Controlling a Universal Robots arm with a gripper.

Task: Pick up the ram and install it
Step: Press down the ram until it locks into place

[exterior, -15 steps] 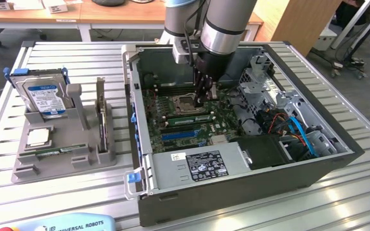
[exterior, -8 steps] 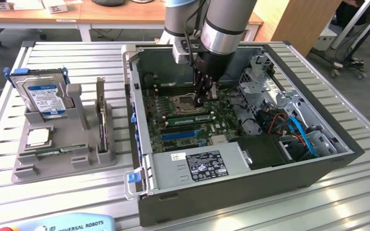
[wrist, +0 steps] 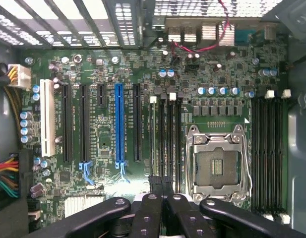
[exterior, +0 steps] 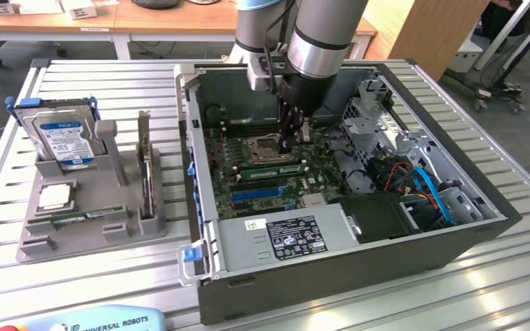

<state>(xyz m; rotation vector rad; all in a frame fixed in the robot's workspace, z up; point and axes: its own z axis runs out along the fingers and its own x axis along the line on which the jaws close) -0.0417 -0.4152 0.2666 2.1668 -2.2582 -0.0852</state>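
My gripper reaches down into the open computer case with its fingers shut together. The fingertips stand over the memory slots right beside the empty CPU socket. In the exterior view a green ram stick sits along those slots just below the fingertips; I cannot tell whether the fingers touch it. In the wrist view the black fingers meet above the slot ends, and the gripper shows nothing clearly between them. Another ram stands on edge in the grey holder outside the case.
The grey holder on the exterior view's left also carries a blue-labelled hard drive, a square CPU chip and a flat green stick. Drive cages and blue cables crowd the case's right side. A desk stands behind the slatted table.
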